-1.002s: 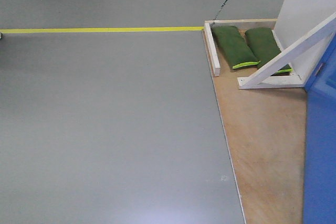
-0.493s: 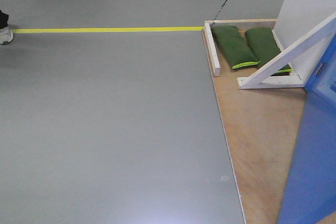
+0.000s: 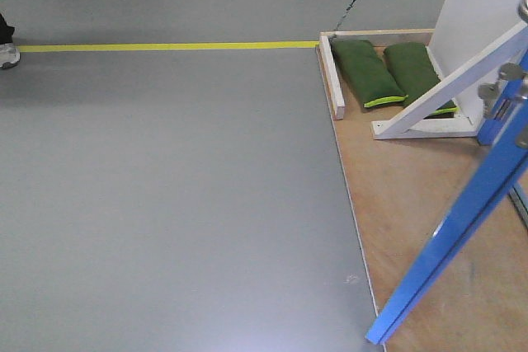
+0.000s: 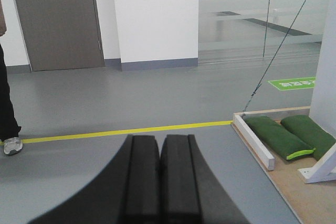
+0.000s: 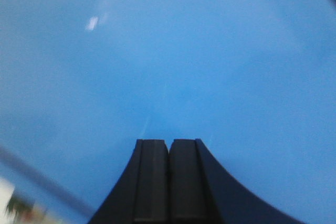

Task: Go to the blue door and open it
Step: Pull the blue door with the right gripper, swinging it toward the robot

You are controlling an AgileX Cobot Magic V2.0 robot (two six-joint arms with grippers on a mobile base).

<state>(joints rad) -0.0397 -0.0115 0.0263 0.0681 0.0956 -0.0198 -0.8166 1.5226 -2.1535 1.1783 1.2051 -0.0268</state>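
The blue door [image 3: 450,232] stands ajar at the right of the front view, seen almost edge-on, with silver handle hardware [image 3: 505,92] near its top. In the right wrist view the glossy blue door panel [image 5: 173,61] fills the frame, blurred. My right gripper [image 5: 169,145] is shut and empty, its tips close against the panel. My left gripper [image 4: 159,141] is shut and empty, held above the grey floor away from the door.
The door stands on a plywood base [image 3: 412,204] with a white frame brace [image 3: 445,92] and two green sandbags [image 3: 367,72]. A yellow floor line [image 3: 165,45] crosses the grey floor. A person's shoe [image 3: 7,53] is at far left; their leg [image 4: 8,114] shows in the left wrist view.
The blue door has swung from showing its broad face at the right edge to standing nearly edge-on, with its handle hardware now in view. A shoe appeared at far left.
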